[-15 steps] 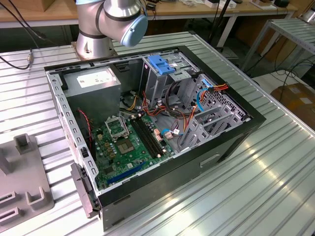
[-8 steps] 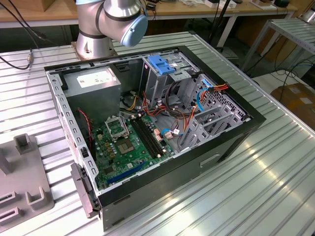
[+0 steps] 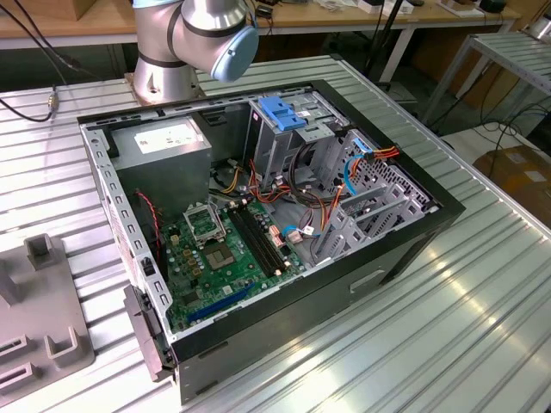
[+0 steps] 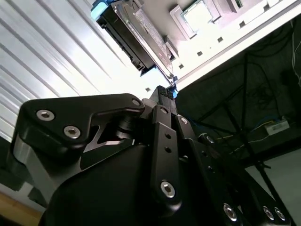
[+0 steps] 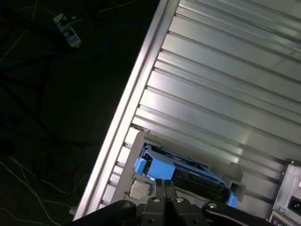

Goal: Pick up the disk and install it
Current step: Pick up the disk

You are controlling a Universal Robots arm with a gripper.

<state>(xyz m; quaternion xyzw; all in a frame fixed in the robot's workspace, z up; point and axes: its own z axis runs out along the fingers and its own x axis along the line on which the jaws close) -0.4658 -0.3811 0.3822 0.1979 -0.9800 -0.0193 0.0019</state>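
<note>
Near the edge of the slatted metal table (image 5: 225, 70), the disk (image 5: 155, 167) lies in a pale grey holder (image 5: 155, 143), its blue carrier framing the dark drive body. Above it is the gripper (image 5: 164, 183), black fingers drawn together on nothing (the second wrist view sets them by a blue corner of the carrier, though contact is hard to judge). Over in the exterior view, the open computer case (image 3: 387, 267) sits on the table with its motherboard (image 3: 219, 249) exposed.
</note>
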